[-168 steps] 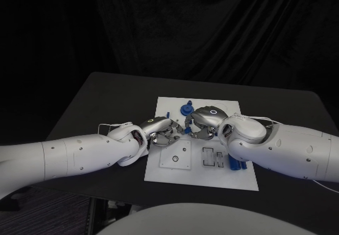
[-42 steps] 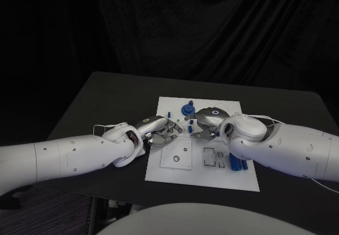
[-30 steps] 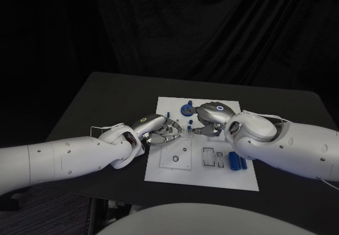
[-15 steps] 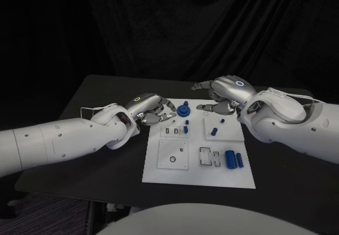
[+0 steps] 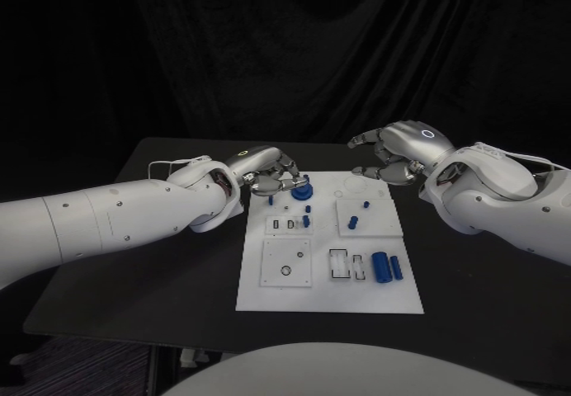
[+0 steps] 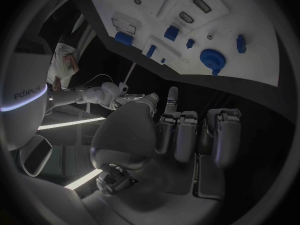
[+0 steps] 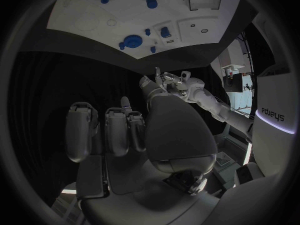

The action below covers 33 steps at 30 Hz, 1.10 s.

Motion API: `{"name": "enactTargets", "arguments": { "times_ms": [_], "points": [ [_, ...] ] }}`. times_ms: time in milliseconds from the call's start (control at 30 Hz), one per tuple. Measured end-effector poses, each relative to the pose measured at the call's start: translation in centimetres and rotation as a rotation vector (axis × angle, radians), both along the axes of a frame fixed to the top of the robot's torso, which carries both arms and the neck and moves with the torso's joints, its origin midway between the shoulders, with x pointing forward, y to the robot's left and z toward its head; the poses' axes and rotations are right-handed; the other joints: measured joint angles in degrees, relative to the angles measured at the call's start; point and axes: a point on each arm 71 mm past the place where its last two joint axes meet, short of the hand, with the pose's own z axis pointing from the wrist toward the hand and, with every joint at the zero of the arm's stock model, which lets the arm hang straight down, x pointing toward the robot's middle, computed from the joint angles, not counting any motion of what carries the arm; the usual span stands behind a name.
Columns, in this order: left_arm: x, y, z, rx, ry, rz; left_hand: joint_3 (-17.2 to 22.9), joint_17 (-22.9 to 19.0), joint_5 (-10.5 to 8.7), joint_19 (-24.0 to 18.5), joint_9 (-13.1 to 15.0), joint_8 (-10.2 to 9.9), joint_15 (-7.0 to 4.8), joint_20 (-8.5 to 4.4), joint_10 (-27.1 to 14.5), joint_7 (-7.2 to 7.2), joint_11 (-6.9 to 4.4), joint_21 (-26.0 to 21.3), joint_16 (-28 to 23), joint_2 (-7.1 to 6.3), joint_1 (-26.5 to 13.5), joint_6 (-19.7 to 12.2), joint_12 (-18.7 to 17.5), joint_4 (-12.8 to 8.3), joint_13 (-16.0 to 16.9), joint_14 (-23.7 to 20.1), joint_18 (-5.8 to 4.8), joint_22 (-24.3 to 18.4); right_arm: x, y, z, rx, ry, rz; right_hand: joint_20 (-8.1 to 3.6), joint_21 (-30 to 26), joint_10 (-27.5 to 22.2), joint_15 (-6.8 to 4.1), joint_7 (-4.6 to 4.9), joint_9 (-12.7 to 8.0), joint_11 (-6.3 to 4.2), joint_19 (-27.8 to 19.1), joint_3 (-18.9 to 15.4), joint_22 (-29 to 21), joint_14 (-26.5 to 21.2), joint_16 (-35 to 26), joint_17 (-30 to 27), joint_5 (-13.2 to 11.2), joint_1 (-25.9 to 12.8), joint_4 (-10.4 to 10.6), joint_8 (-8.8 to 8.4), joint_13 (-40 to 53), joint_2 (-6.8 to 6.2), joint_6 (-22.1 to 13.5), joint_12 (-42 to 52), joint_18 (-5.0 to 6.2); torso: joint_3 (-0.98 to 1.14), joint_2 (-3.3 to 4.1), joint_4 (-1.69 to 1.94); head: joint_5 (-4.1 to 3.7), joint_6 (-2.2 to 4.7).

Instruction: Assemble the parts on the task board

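Black table (image 5: 155, 247) with wide bare margins at 3 and 9 o'clock of the white board (image 5: 327, 299). Left hand (image 5: 266, 173) at the board's 11 o'clock corner, fingers curled in on nothing. Right hand (image 5: 398, 153) beyond the 1 o'clock corner, fingers curled, empty. Blue round part (image 5: 301, 191) near the board's far edge; two blue cylinders (image 5: 387, 266) by its 4 o'clock edge.
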Motion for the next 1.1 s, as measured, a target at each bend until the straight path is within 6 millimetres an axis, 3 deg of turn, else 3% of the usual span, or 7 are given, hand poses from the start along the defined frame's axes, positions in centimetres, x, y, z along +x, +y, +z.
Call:
{"name": "enactTargets", "arguments": {
  "times_ms": [133, 267, 467, 700, 967, 1100],
  "points": [
    [0.8, -1.2, 0.9, 0.050, 0.127, 0.059, -2.27, 0.00, -1.22, 0.08, 3.82, 3.70, -1.03, -1.10, 0.00, -1.41, -1.25, 0.03, 0.00, 0.50, -2.71, 2.44, 0.00, 0.01, 0.00, 0.01, 0.00, 0.00, 0.1, -0.5, 0.0, 0.000, 0.002, -0.013, 0.00, 0.00, 0.00, 0.00, 0.06, -0.14, 0.00, 0.00, 0.00, 0.00, 0.00, 0.00, 0.00, 0.23, 0.03, 0.00, 0.27, 0.00, 0.03, 0.94, 0.00, 0.00, 0.31, -0.37, -0.25, 0.25, 0.00],
    [1.7, -1.9, 1.1, 0.151, 0.262, 0.127, -5.48, 0.00, -3.64, 0.02, 10.03, 7.08, -1.92, -2.06, -0.07, -2.37, -2.11, -0.39, 0.00, 1.92, -6.82, 2.36, 0.00, -0.18, 0.00, 0.10, 0.00, 0.00, 0.3, -0.8, -0.1, 0.000, 0.004, -0.024, 0.00, 0.00, 0.00, 0.00, 0.07, -0.19, 0.00, 0.00, 0.00, 0.00, 0.00, 0.00, 0.00, 0.40, 0.03, 0.00, 0.50, 0.00, 0.03, 1.35, 0.00, 0.00, 0.65, -0.75, -0.61, 0.72, 0.00],
    [2.6, -2.3, 0.3, 0.303, 0.463, 0.228, -7.20, 0.00, -3.89, 0.10, 15.61, 9.44, -2.44, -2.54, -0.09, -2.78, -2.55, -1.51, 0.00, 2.57, -8.29, 1.95, 0.00, -0.20, 0.00, 0.20, -0.01, 0.00, 0.6, -1.1, -0.4, 0.002, 0.015, -0.039, 0.00, 0.00, 0.00, 0.00, 0.14, -0.25, 0.00, 0.00, 0.00, 0.00, 0.00, 0.00, 0.00, 0.44, 0.08, 0.00, 0.50, 0.00, 0.58, 1.89, 0.00, 0.00, 0.96, -1.31, -0.88, 1.19, 0.00],
    [2.0, -3.3, -0.7, 0.448, 0.625, 0.265, -7.52, 0.00, -3.00, 0.02, 18.10, 9.34, -2.65, -2.87, 0.12, -3.19, -2.76, -2.51, 0.00, 2.11, -8.08, 1.54, 0.00, -0.50, 0.00, -0.01, 0.00, 0.00, 0.6, -1.4, -0.7, 0.005, 0.028, -0.048, 0.00, -0.01, 0.00, 0.00, 0.16, -0.31, 0.00, 0.00, 0.00, 0.04, 0.00, 0.00, 0.00, 0.63, 0.08, 0.00, 0.72, 0.00, 0.58, 2.27, 0.00, 0.01, 1.60, -1.98, -1.37, 1.48, 0.00],
    [1.4, -4.4, -0.9, 0.504, 0.678, 0.277, -7.73, 0.00, -2.78, 0.10, 18.33, 8.35, -2.64, -2.94, 0.12, -2.98, -2.76, -2.87, 0.00, 1.98, -7.94, 1.33, 0.00, -0.60, 0.00, -0.01, 0.00, 0.00, 0.4, -1.5, -0.7, 0.009, 0.037, -0.051, 0.00, -0.01, 0.00, 0.00, 0.37, -0.30, 0.00, 0.00, 0.00, 0.04, 0.00, 0.00, 0.00, 0.63, 0.08, 0.00, 0.72, 0.04, 0.58, 2.47, 0.00, 0.00, 1.81, -2.30, -1.59, 1.65, 0.00],
    [1.2, -4.8, -0.9, 0.505, 0.681, 0.279, -7.73, 0.00, -2.78, 0.10, 18.46, 5.96, -2.64, -2.94, 0.12, -2.44, -2.76, -3.59, 0.00, 1.98, -7.94, 0.39, 0.00, -0.60, 0.00, -0.01, -0.01, 0.00, 0.3, -1.5, -0.7, 0.011, 0.041, -0.048, 0.00, -0.01, 0.00, 0.00, 0.37, -0.30, 0.00, 0.00, 0.00, 0.04, 0.00, 0.00, 0.00, 0.63, 0.08, 0.00, 0.72, 0.04, 0.58, 2.47, -0.23, 0.00, 1.96, -2.51, -1.71, 1.75, 0.00]
  ]
}}
